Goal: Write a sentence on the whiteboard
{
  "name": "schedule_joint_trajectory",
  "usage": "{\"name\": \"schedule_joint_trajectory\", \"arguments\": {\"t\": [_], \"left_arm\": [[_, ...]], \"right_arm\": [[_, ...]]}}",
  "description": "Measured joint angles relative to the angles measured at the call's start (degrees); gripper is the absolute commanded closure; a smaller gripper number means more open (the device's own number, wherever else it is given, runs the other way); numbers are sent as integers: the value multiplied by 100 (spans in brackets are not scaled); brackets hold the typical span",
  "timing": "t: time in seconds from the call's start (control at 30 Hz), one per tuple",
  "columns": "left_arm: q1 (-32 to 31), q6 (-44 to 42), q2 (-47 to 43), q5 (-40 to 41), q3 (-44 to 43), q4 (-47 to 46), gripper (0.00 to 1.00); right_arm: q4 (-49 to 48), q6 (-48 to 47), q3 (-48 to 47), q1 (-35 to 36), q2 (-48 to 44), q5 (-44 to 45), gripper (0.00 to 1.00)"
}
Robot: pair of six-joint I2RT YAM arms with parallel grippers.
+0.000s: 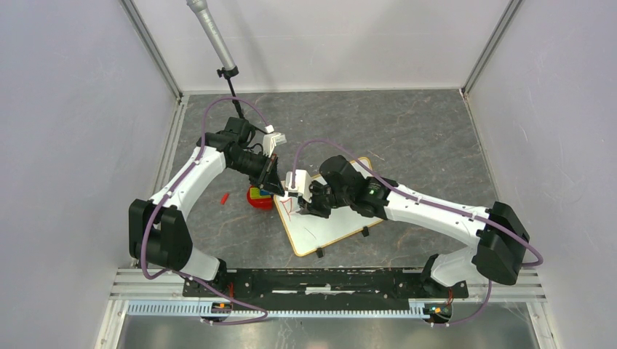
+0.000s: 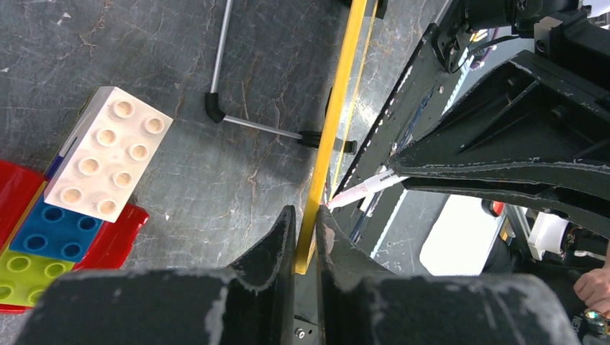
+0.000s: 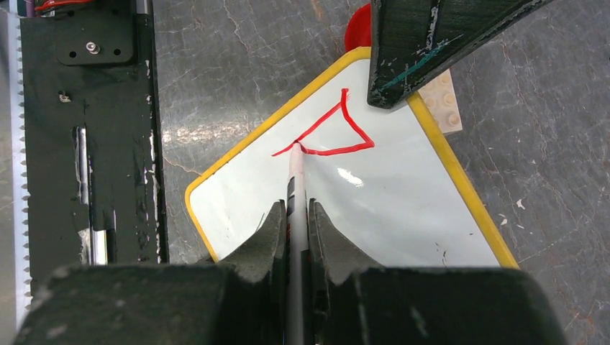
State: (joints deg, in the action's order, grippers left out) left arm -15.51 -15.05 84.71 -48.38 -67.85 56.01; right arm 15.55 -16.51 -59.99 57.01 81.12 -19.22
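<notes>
A black mounting plate point(image 1: 327, 280) on an aluminium rail runs along the near edge. Beyond it is the dark grey marbled table point(image 1: 407, 138). The whiteboard point(image 1: 331, 225) sits askew at its centre, one corner toward six o'clock. Just beside the board at nine o'clock are toy bricks point(image 2: 108, 162) on a red base point(image 1: 260, 198). A metal pole point(image 1: 215, 40) slants in at the far eleven o'clock, and pale walls point(image 1: 73, 109) close three sides.

The left gripper point(image 2: 306, 219) is clamped on the board's yellow frame at its ten o'clock edge. The right gripper point(image 3: 296, 208) is closed on a marker point(image 3: 296, 183). The marker's tip touches the red strokes point(image 3: 338, 136), a rough triangular outline near the board's nine o'clock corner.
</notes>
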Motion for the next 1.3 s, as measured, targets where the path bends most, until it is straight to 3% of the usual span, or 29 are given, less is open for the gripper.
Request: {"name": "schedule_joint_trajectory", "arguments": {"t": [0.53, 1.3], "left_arm": [[0, 0, 0, 4, 0, -2, 98], [0, 0, 0, -2, 0, 0, 98]], "right_arm": [[136, -35, 260, -103, -328, 188, 100], [236, -44, 74, 168, -105, 140, 100]]}}
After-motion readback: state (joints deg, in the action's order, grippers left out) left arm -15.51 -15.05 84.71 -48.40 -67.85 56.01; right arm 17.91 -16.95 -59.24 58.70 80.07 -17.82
